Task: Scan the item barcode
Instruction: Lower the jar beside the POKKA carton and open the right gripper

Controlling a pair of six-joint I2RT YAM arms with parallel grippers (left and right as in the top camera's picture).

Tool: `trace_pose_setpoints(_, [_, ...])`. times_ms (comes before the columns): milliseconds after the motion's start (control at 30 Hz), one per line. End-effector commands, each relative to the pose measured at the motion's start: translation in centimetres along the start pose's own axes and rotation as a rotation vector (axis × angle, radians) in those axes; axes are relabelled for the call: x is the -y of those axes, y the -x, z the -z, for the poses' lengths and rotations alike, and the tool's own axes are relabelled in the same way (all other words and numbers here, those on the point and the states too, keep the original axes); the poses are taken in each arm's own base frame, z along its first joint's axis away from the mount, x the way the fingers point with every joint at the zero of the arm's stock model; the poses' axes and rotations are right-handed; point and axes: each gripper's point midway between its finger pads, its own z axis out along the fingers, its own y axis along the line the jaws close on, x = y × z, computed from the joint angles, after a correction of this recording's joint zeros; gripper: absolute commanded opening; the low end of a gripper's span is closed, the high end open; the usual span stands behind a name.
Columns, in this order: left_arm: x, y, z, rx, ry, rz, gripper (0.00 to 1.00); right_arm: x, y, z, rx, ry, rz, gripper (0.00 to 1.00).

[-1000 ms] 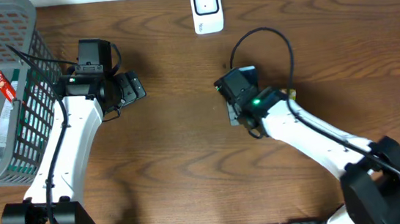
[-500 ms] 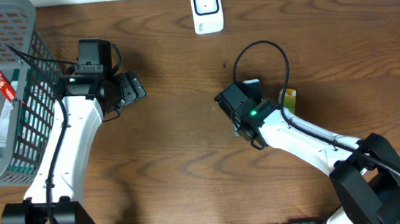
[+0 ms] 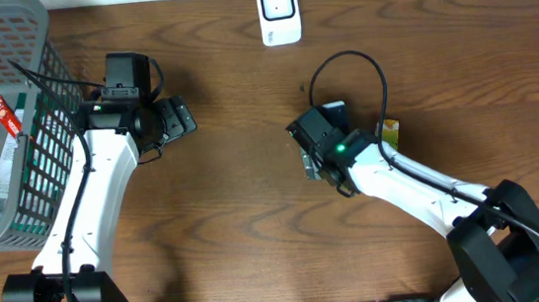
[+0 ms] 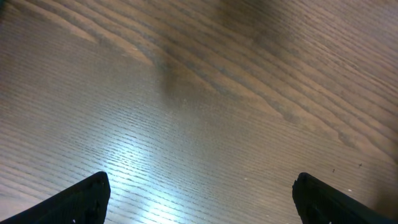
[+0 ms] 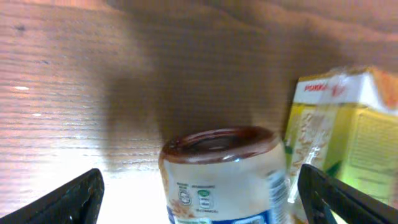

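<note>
Over on the right half of the table, the right pincer has its fingers spread wide either side of a little brown-lidded can. It's not squeezing it as far as I can see, and a yellow carton sits just beside. Meanwhile the left pincer is wide open too, over plain wood near the basket. The white scanner is well apart at the far edge, so I'd say the can needs grabbing and showing to it.

Overhead view evenly lit and sharp — right wrist view soft, with glare on the table.
</note>
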Motion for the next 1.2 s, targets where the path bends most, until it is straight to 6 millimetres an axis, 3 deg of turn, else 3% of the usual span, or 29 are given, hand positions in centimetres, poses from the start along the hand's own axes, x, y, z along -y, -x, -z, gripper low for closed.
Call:
trace_pose_setpoints(0, [0.0, 0.8, 0.7, 0.029, 0.001, 0.003, 0.95, -0.2, 4.2, 3.5, 0.094, 0.032, 0.009, 0.94])
trace_pose_setpoints(200, [0.0, 0.8, 0.7, 0.029, 0.001, 0.002, 0.95, 0.1, 6.8, 7.6, 0.098, 0.113, 0.072, 0.94])
trace_pose_setpoints(300, [0.0, 0.8, 0.7, 0.029, 0.0, 0.002, 0.95, -2.4, 5.8, 8.3, 0.006, 0.336, 0.112, 0.74])
trace_pose_setpoints(367, [0.0, 0.8, 0.7, 0.029, 0.001, 0.003, 0.95, -3.5, 5.0, 8.2, -0.031, 0.406, 0.114, 0.49])
trace_pose_setpoints(467, [0.0, 0.8, 0.7, 0.029, 0.001, 0.002, 0.95, -4.2, 3.8, 7.2, -0.058, 0.396, 0.137, 0.23])
trace_pose_setpoints(600, [0.0, 0.8, 0.7, 0.029, 0.0, 0.002, 0.95, -5.6, 2.1, 5.3, -0.08, 0.379, 0.158, 0.19])
trace_pose_setpoints(867, [0.0, 0.8, 0.7, 0.029, 0.001, 0.002, 0.95, -6.1, -0.1, 1.4, -0.071, 0.274, 0.138, 0.15])
trace_pose_setpoints(1167, [0.0, 0.8, 0.7, 0.029, 0.001, 0.002, 0.95, -3.7, -1.6, -1.8, -0.053, -0.002, 0.199, 0.12])
